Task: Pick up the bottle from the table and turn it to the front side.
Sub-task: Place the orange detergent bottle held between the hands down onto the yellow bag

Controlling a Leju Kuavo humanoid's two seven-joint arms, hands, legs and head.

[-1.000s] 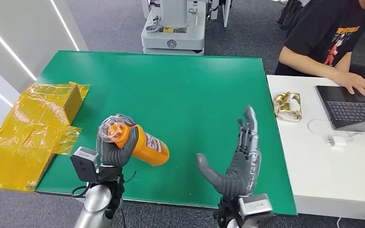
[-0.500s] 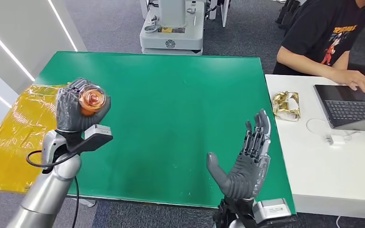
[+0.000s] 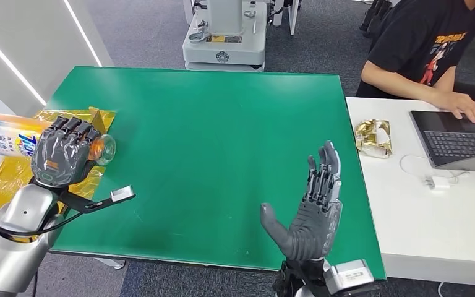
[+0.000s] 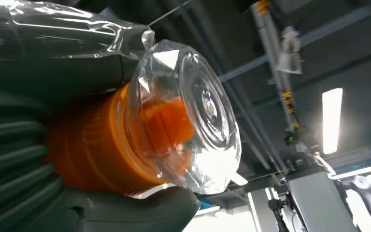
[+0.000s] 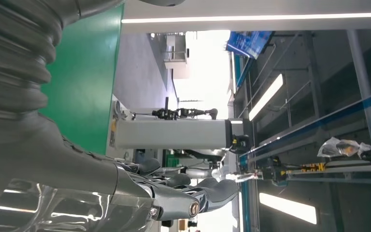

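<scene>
My left hand (image 3: 65,153) grips an orange bottle (image 3: 3,133) and holds it lying sideways in the air over the green table's (image 3: 222,136) left edge. Its clear cap (image 3: 105,149) points toward the table and its labelled body sticks out to the left. In the left wrist view the clear cap (image 4: 188,116) and orange neck (image 4: 92,145) jut out of my fingers (image 4: 14,159). My right hand (image 3: 309,210) is raised over the table's front right part, fingers pointing up and spread, holding nothing. My right hand's fingers (image 5: 193,191) stretch out bare in the right wrist view.
A yellow plastic-wrapped box (image 3: 18,179) lies by the table's left edge under my left arm. A white desk (image 3: 433,223) at the right carries a laptop (image 3: 457,139), a gold wrapper (image 3: 374,137) and a person (image 3: 433,49) typing. A grey machine (image 3: 226,37) stands beyond the table.
My left hand has rolled over with the bottle and swung it left, so the cap that faced the camera now points right. My right hand has stayed almost in place.
</scene>
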